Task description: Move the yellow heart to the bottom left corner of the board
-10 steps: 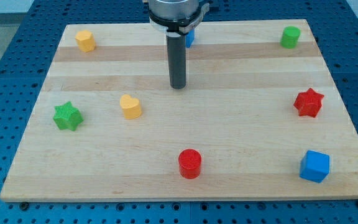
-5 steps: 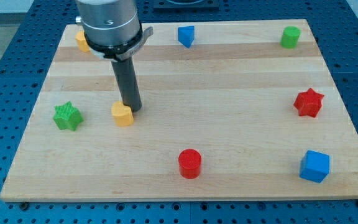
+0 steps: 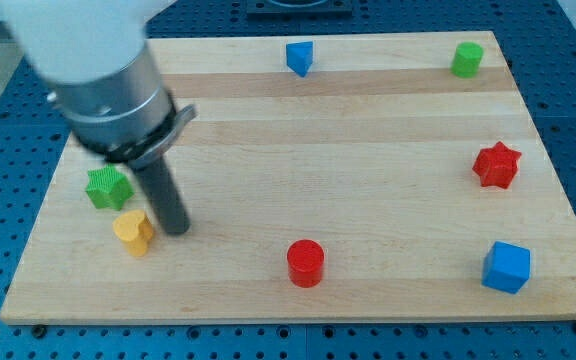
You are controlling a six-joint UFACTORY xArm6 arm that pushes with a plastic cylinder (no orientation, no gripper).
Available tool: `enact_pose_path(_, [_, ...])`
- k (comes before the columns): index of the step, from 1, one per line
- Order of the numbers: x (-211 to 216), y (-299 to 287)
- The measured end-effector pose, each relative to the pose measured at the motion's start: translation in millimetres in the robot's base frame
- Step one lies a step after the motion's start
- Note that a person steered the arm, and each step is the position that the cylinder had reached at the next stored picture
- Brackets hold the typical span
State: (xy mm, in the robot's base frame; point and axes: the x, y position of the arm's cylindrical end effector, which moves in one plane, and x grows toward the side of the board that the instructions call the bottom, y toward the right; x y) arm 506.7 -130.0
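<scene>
The yellow heart (image 3: 133, 232) lies on the wooden board (image 3: 368, 170) at the lower left, just below the green star (image 3: 107, 186). My tip (image 3: 175, 229) rests on the board right beside the heart's right side, touching or nearly touching it. The arm's grey body covers the board's upper left part.
A red cylinder (image 3: 305, 263) stands at the bottom middle. A blue cube (image 3: 506, 267) is at the bottom right, a red star (image 3: 496, 165) at the right edge, a green cylinder (image 3: 467, 59) at the top right, a blue triangular block (image 3: 299, 57) at the top middle.
My tip has swept from the board's upper middle down and to the left, pushing the yellow heart down-left past the green star. The arm now hides the other yellow block at the top left.
</scene>
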Motion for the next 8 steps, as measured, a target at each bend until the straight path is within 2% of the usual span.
enact_pose_path(1, [-14,1])
enact_pose_path(2, [-14,-2])
enact_pose_path(3, [-14,-28])
enact_pose_path(5, [-13,-31])
enact_pose_path(8, [39,-56])
